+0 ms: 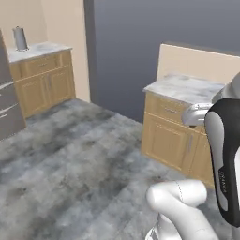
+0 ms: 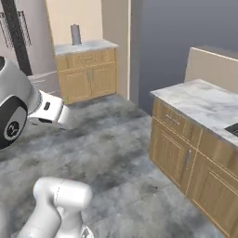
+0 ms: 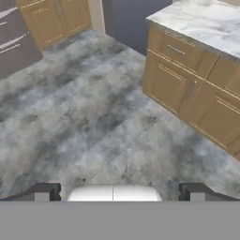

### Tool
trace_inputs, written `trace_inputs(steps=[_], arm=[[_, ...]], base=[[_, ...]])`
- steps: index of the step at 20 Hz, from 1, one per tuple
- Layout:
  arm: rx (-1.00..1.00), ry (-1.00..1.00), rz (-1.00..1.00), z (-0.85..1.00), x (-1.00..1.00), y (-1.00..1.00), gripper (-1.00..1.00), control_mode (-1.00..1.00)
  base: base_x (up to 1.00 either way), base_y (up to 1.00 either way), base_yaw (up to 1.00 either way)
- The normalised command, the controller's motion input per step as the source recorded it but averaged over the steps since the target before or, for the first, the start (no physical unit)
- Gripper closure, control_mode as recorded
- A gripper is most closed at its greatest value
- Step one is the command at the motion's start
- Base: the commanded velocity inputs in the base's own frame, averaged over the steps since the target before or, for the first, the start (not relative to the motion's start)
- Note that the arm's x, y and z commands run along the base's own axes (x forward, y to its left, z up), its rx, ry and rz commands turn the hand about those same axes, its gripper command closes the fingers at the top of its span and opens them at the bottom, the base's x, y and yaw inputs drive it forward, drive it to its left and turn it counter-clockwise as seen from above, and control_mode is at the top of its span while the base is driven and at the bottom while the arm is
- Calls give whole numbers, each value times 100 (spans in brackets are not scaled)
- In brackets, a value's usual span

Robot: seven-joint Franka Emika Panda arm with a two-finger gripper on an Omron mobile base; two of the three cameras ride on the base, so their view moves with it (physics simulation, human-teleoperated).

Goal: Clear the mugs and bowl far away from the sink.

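Nothing looks cleared yet: the end effector (image 3: 117, 191) gapes wide and empty above the floor (image 3: 84, 126), the marble surface (image 3: 206, 21) at two o'clock.

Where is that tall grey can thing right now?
The grey canister stands on the far marble counter by the beige wall, at the upper left of both base views, above wooden cabinets.
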Motion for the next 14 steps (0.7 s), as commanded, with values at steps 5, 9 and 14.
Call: trace_inputs(steps=[5, 9, 14], arm=[[0, 0, 0, 0, 0, 0, -100, 100], [0, 0, 0, 0, 0, 0, -100, 100], [0, 0, 0, 0, 0, 0, -100, 100]], base=[[0, 0, -100], [35, 48, -75], [81, 62, -34]])
